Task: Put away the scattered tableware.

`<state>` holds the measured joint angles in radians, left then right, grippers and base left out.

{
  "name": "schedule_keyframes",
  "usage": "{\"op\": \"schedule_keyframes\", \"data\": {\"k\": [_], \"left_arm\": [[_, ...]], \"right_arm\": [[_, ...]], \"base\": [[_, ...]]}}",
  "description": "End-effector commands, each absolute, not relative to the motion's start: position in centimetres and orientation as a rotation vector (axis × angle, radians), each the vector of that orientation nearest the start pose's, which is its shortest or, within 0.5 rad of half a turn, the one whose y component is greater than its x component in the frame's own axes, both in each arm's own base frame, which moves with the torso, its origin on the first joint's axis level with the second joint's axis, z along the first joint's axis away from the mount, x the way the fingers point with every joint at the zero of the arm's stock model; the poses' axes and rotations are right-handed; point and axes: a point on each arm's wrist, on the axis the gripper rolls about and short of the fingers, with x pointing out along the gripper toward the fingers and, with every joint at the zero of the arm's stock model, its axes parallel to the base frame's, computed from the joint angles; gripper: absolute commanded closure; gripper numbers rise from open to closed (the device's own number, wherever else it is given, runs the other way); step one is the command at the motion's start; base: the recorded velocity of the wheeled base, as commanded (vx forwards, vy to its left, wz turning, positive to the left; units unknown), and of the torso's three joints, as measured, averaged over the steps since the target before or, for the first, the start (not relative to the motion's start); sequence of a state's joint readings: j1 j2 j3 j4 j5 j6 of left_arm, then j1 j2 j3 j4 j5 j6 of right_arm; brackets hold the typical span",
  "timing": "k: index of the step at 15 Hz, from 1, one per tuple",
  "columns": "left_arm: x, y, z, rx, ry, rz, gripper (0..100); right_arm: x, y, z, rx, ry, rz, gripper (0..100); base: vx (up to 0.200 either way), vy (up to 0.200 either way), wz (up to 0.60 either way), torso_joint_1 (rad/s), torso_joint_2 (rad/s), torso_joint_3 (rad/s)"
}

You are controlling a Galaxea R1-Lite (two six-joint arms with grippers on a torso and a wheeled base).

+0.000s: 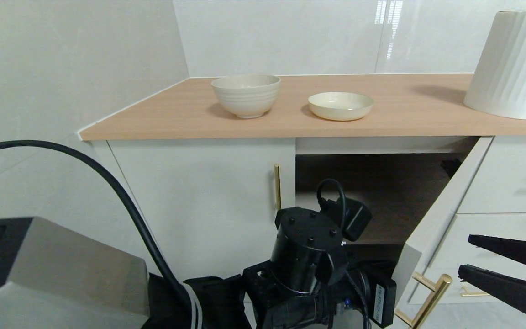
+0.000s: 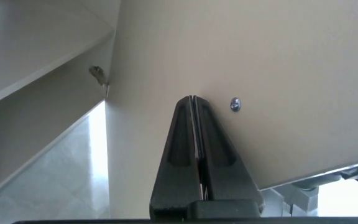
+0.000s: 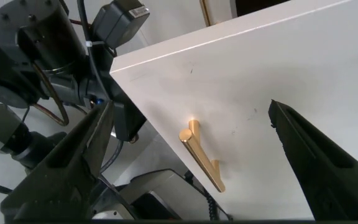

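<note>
**Pale tones over warm wood**

I see a cream ribbed ceramic bowl point(image 1: 246, 95) banded with faint horizontal ridges, and a plain pale yellow shallow dish point(image 1: 340, 105). The light brown wooden countertop point(image 1: 409, 107) shows fine straight grain. The tall white fluted container point(image 1: 514, 64) has vertical ribs. The white cabinet door point(image 1: 432, 224) has a gold bar handle point(image 1: 429, 299).

A light wooden countertop point(image 1: 404, 105) spans the upper half of the frame. On it, left of centre, stands a cream ribbed bowl point(image 1: 246, 95). Near it, toward the right, lies a shallow dish point(image 1: 340, 105). A tall ribbed white container point(image 1: 514, 64) stands at the far right.
</note>
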<state>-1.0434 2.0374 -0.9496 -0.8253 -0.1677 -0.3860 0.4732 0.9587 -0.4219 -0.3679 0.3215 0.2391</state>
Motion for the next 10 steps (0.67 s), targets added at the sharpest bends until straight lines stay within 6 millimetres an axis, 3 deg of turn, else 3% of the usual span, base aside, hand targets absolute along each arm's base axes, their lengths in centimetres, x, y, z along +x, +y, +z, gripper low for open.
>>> {"op": "schedule_keyframes", "data": {"k": [1,4,7,10], "left_arm": [[19.0,-33.2,11.9,-0.216,0.486,-1.132,100],[19.5,-32.6,12.1,-0.22,0.48,-1.103,100],[19.7,-32.4,11.7,-0.212,0.488,-1.086,100],[20.2,-32.4,11.3,-0.218,0.496,-1.09,100]], "right_arm": [[10.0,6.0,20.4,0.213,0.268,0.769,0],[10.1,6.0,20.3,0.212,0.273,0.769,0],[10.1,6.0,20.3,0.212,0.275,0.768,0],[10.0,6.0,20.1,0.212,0.278,0.768,0]], "base": [[0.0,0.0,0.0,0.0,0.0,0.0],[0.0,0.0,0.0,0.0,0.0,0.0],[-0.2,0.0,0.0,0.002,0.0,0.001],[0.0,0.0,0.0,0.0,0.0,0.0]]}}
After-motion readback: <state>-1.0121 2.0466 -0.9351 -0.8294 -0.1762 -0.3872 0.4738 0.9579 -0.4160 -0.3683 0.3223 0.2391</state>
